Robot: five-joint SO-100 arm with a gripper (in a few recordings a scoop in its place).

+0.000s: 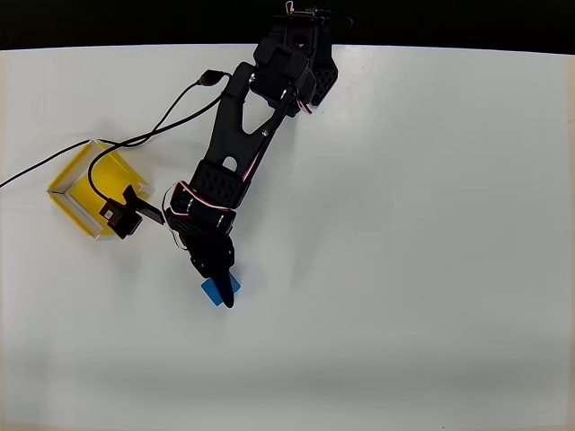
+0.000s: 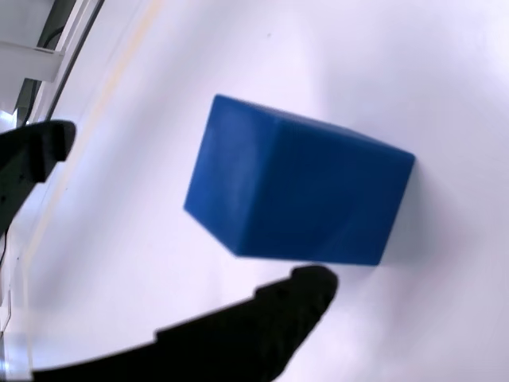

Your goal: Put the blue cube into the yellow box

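The blue cube (image 1: 212, 290) lies on the white table, partly under my black gripper (image 1: 218, 285) in the overhead view. In the wrist view the blue cube (image 2: 294, 191) is large and central. One fingertip (image 2: 306, 290) sits right at its lower edge, and the other fingertip (image 2: 44, 143) stands well off to the left. My gripper (image 2: 191, 208) is open above the cube, and the cube rests on the table. The yellow box (image 1: 79, 182) sits at the left of the table, open-topped and empty, well left of the cube.
A black cable (image 1: 153, 135) runs from the arm base across the table and over the yellow box. A black bracket on the arm (image 1: 128, 214) overhangs the box's right corner. The white table (image 1: 404, 224) stretches wide to the right and front.
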